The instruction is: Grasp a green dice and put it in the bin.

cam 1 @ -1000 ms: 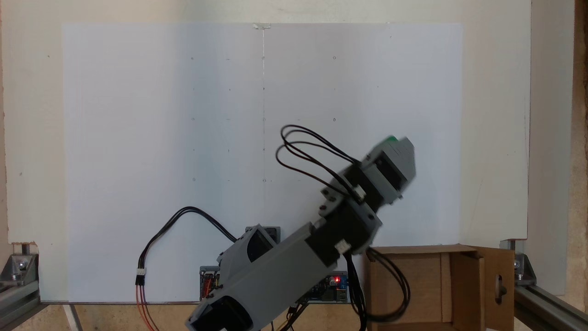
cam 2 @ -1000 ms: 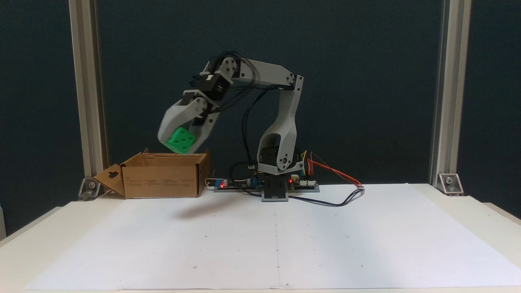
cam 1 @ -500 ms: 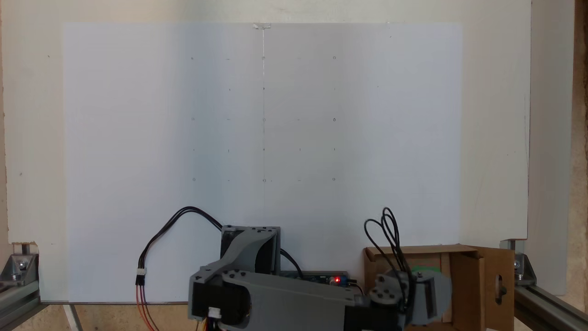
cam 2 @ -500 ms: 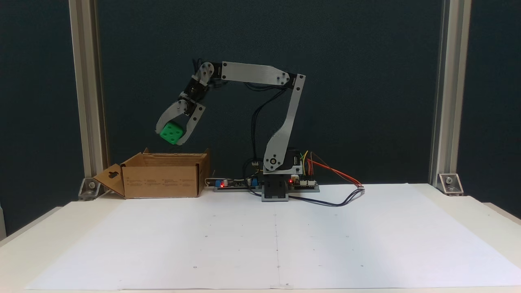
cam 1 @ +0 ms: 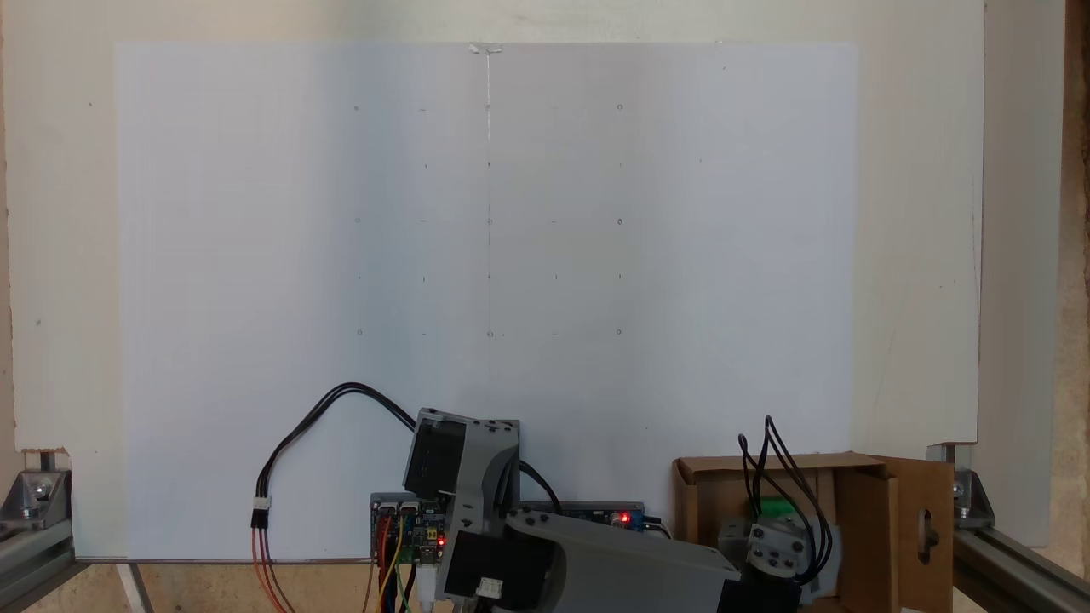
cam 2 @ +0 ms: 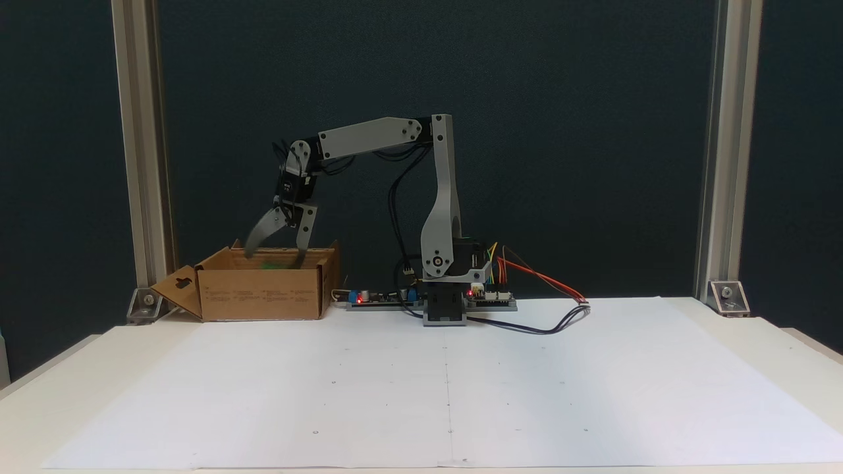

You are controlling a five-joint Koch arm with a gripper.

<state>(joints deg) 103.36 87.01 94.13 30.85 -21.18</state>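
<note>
The green dice [cam 1: 776, 507] lies in the bin [cam 2: 263, 293] beneath our spread gripper [cam 2: 274, 251], so we judge lifting clear comes next.

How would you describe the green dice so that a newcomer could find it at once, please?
Start at the white paper sheet on the table, then go to the brown cardboard bin beside the arm's base. The green dice sits inside that bin, just under the open gripper. It is the one bright green thing among brown cardboard and grey arm parts.
</note>
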